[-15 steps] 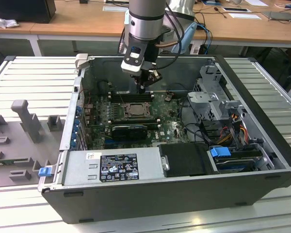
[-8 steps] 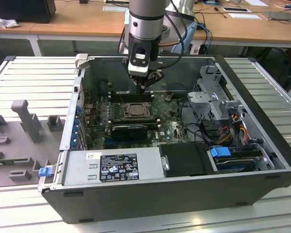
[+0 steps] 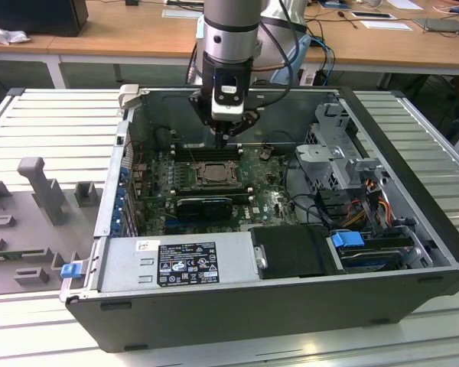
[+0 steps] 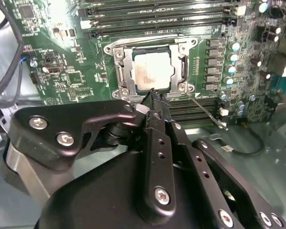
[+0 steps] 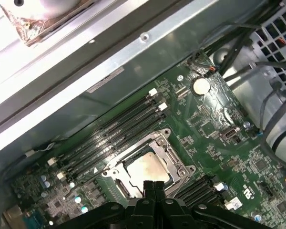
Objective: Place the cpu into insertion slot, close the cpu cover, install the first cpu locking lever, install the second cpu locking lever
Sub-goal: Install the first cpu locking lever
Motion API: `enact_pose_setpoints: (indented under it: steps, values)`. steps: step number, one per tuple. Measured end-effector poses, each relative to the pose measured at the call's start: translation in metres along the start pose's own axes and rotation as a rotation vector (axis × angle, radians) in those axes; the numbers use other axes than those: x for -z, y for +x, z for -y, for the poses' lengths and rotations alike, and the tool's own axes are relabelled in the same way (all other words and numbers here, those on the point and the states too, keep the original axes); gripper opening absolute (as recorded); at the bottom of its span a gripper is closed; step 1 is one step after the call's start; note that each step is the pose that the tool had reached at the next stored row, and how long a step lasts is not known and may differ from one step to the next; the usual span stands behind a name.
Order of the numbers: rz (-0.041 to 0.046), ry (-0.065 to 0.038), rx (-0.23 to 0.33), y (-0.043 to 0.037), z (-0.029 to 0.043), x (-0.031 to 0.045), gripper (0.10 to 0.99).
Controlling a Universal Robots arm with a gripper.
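Lever latching looks like the step in hand: cpu lies flat in the insertion slot on the green motherboard, and the cpu cover appears folded down around it, with the pale chip top showing through the window. One thin wire locking lever sticks out from a socket corner at a slant over the board and seems unlatched; the other lever's state can't be told. To do it well, my read is to catch the wire near its free end with the tip, press it down and sideways under its hook in one smooth sweep, and keep clear of the chip top and the long black memory slots beside the socket. A slip off the wire could scrape board parts, so go slow and keep the load on the lever only. Gripper hangs just over the socket edge near that corner, tip close to the cover frame; contact can't be confirmed. Fingers are clenched together in both wrist views, with nothing between them. Open computer case sits on the slatted tabletop.
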State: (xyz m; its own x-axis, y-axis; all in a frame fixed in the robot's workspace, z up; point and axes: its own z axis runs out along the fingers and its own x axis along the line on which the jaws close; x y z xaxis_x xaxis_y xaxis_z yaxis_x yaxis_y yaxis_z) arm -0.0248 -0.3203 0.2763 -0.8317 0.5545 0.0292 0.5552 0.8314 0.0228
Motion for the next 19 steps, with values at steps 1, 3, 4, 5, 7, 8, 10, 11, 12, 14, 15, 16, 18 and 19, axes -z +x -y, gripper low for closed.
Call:
enact_pose_setpoints:
  steps: [1, 3, 4, 5, 7, 8, 10, 11, 12, 14, 15, 16, 18, 19]
  values:
    - [-0.0003, 0.0, 0.012, 0.0, 0.0, 0.0, 0.106]
    - [-0.0008, 0.001, 0.035, 0.0, 0.0, 0.0, 0.106]
    - [-0.001, 0.001, 0.044, 0.0, 0.0, 0.0, 0.106]
    - [-0.0013, 0.002, 0.056, 0.0, 0.0, 0.0, 0.106]
    - [-0.0019, 0.002, 0.081, 0.0, 0.0, 0.0, 0.106]
    - [-0.0021, 0.003, 0.093, 0.0, 0.0, 0.0, 0.106]
    - [-0.0027, 0.004, 0.122, 0.0, 0.0, 0.0, 0.106]
    - [-0.0031, 0.004, 0.141, 0.0, 0.0, 0.0, 0.106]
    - [-0.0035, 0.005, 0.16, 0.0, 0.0, 0.0, 0.106]
    - [-0.004, 0.006, 0.197, 0.0, 0.0, 0.0, 0.106]
    - [-0.0041, 0.006, 0.215, 0.0, 0.0, -0.0001, 0.106]
    - [-0.0018, 0.005, 0.246, 0.0, 0.0, -0.0002, 0.106]
    - [0.0048, 0.002, 0.266, 0.0, 0.0, -0.0005, 0.106]
    - [0.0106, 0.0, 0.278, 0.0, 0.0, -0.0008, 0.106]
